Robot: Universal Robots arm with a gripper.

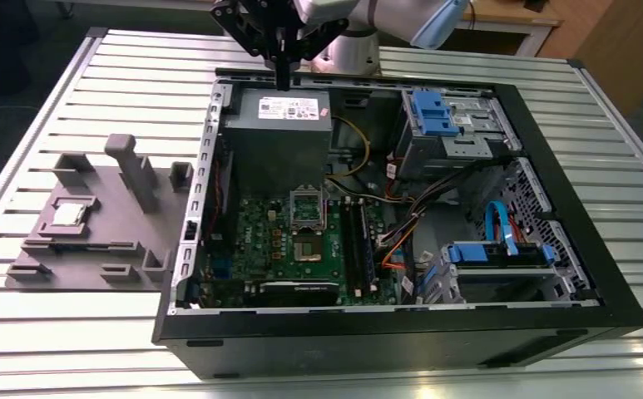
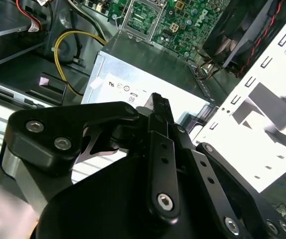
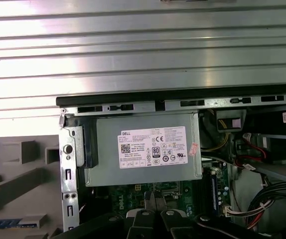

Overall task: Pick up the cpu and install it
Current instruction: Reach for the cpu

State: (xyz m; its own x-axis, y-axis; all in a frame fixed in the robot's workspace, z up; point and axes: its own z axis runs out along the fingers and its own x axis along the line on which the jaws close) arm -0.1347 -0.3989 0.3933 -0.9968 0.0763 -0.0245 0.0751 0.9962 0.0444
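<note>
The cpu, a small silvery square chip, lies in a recess of the grey fixture on the exterior view's left, outside the computer case. My gripper hangs high over the far edge of the case, above the grey power supply, far from the cpu. Its fingers are shut together with nothing between them; in both wrist views the fingertips meet. The metal-framed socket stands open on the green motherboard, in front of the power supply.
The black open case holds drive bays with blue latches, cables and memory slots. Upright grey blocks rise from the fixture. The ribbed metal table surrounds everything.
</note>
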